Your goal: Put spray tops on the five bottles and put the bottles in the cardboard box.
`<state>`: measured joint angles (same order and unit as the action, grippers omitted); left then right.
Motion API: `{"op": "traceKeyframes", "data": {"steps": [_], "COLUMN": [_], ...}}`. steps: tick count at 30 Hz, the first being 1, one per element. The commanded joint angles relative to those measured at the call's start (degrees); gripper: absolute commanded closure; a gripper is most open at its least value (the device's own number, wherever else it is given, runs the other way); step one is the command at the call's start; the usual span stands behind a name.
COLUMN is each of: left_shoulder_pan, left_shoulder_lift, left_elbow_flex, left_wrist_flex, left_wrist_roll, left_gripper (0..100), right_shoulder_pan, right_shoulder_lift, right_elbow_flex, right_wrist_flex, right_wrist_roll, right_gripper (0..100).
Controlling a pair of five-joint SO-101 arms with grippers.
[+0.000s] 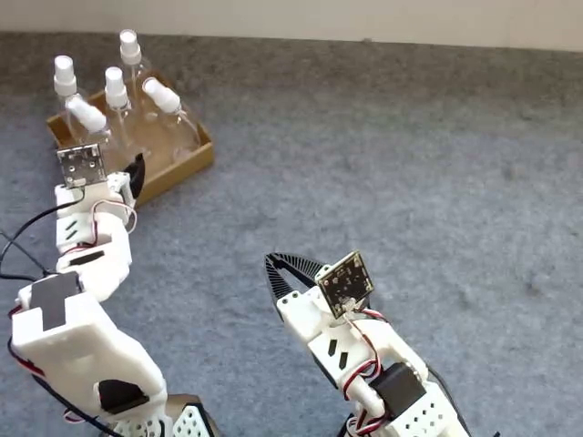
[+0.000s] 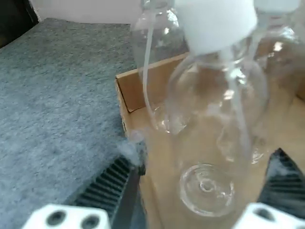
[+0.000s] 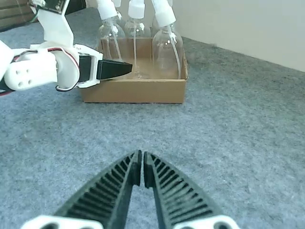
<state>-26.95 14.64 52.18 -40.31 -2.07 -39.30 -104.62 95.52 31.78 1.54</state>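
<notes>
Bottles [image 1: 116,88], five of them, each capped with a white spray top [image 1: 64,66], stand together in the cardboard box [image 1: 185,167] at the far left corner of the grey worktop [image 1: 410,164]. The left gripper [image 2: 204,160] is at the box's near edge with its fingers spread. In the left wrist view the nearest bottle [image 2: 214,119] stands between them, and neither finger clearly touches the glass. One finger [image 2: 110,185] lies just outside the box wall; the other is over the inside. The right gripper [image 3: 143,161] is well apart from the box, low over bare worktop and pointing toward it, its two ribbed fingers pressed together with only a hairline gap and nothing between them.
</notes>
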Motion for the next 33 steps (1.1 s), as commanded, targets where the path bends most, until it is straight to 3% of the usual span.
{"op": "traceKeyframes", "data": {"steps": [1, 8, 20, 24, 33], "left_shoulder_pan": [-1.98, -2.68, 0.04, -0.22, 0.22], "left_shoulder_lift": [-0.75, -3.03, -33.01, -43.12, -67.82], "left_elbow_flex": [-0.22, 2.24, 22.99, 25.10, 22.73], "left_wrist_flex": [-0.62, -0.62, 0.62, 10.90, 42.11], "left_wrist_roll": [0.00, -0.18, -0.26, -0.26, 0.00], "left_gripper": [66, 65, 66, 69, 96], "right_shoulder_pan": [0.84, 0.84, 0.84, 0.84, 0.84], "right_shoulder_lift": [-1.01, -1.01, -1.01, -1.01, -1.01], "right_elbow_flex": [7.34, 7.34, 7.34, 7.34, 7.34], "right_wrist_flex": [0.31, 0.31, 0.31, 0.31, 0.31], "right_wrist_roll": [0.53, 0.53, 0.53, 0.53, 0.53], "right_gripper": [99.4, 99.4, 99.4, 99.4, 99.4]}}
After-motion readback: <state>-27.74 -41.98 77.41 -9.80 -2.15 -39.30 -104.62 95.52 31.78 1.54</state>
